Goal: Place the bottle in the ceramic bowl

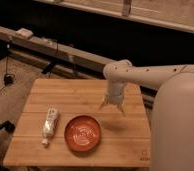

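Observation:
The bottle is slim and white and lies flat on the wooden table, cap end toward the front, just left of the ceramic bowl. The ceramic bowl is round, red-orange with lighter swirls, and stands empty near the table's front middle. My gripper hangs from the white arm above the table's right half, behind and to the right of the bowl, well away from the bottle. Its fingers point down and stand apart with nothing between them.
The small wooden table has a front edge close to the bowl. My white body fills the right side. A long beam with cables runs behind the table, and carpeted floor lies to the left.

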Available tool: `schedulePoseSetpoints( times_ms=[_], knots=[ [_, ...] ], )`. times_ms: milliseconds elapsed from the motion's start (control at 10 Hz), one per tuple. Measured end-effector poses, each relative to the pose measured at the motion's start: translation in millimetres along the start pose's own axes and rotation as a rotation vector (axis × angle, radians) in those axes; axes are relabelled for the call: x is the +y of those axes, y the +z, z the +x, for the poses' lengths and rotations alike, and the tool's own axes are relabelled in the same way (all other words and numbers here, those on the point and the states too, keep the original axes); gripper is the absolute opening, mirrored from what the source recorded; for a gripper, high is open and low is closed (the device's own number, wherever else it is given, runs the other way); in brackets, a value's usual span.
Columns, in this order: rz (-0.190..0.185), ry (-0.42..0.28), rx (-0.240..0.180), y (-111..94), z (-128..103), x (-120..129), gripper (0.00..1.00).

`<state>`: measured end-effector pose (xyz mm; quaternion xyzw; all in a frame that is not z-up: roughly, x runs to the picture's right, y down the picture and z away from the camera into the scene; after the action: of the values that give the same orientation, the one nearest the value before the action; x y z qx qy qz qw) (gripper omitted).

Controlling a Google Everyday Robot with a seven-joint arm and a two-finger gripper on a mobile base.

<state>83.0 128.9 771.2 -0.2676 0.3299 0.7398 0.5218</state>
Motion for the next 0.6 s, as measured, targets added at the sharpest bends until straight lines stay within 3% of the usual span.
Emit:
schedulePoseSetpoints(
  times_ms=[400,600],
  knots=[
    [-0.039,-0.131,0.008,-8.2,33.1,85.7,0.80],
    [-0.055,-0.238,0.016,-6.9,69.6,144.3,0.80]
  ],
)
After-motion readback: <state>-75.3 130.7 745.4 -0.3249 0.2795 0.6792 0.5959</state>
